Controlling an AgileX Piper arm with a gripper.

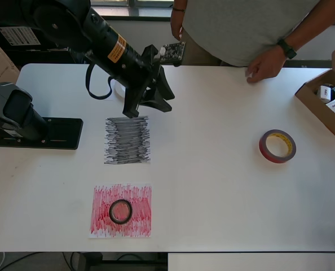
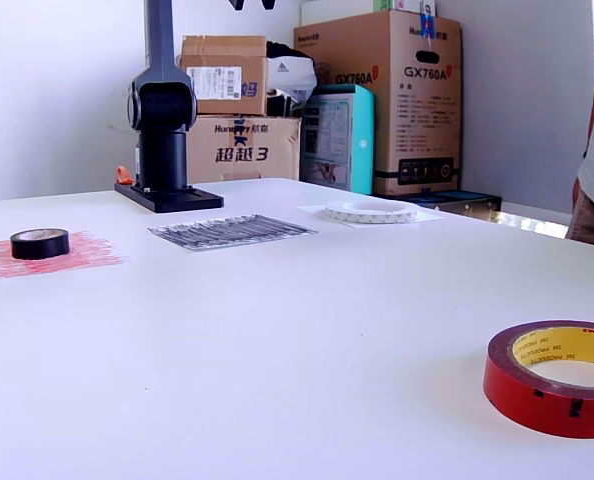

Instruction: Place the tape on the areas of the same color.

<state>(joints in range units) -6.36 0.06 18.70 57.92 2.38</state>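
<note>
I see my arm stretched out from its base, the gripper hanging with jaws spread apart, holding nothing.

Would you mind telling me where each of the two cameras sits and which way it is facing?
Overhead view: above the table, looking straight down; the arm, its gripper and base show, plus a person's hand.
Exterior view: low at the table edge, facing across toward stacked boxes; only the arm's base column and the gripper's fingertips show.
Both see the black roll on the red sheet, the empty black sheet and the red roll.
</note>
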